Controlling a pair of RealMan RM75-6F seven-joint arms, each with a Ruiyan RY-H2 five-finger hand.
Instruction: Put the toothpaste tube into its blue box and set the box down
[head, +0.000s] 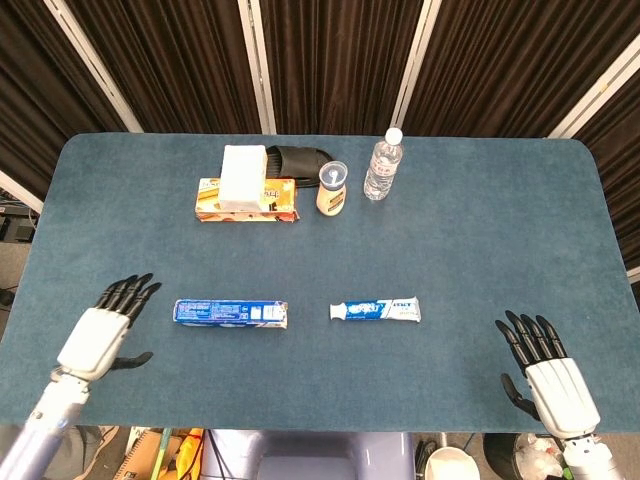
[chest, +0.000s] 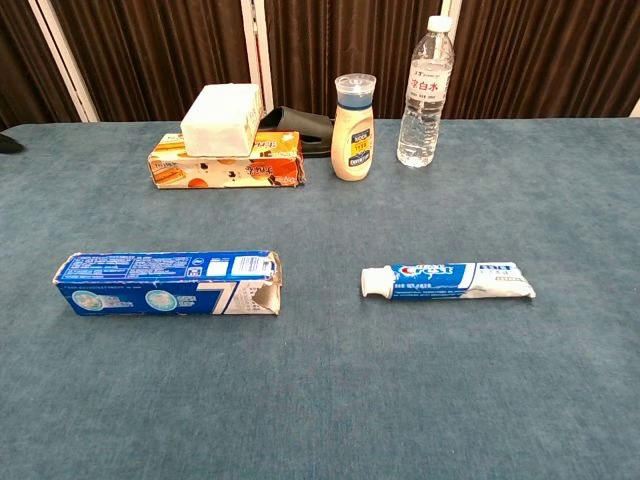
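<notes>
A staged robot test area rather than a lived-in room: a wide table covered in dark blue felt-like cloth (head: 480, 230) stands before floor-length dark brown pleated curtains (head: 330, 60) hung between white metal frame bars (head: 258, 60). Below the table's near edge, cluttered floor shows, with a white round bin (head: 450, 465).
</notes>
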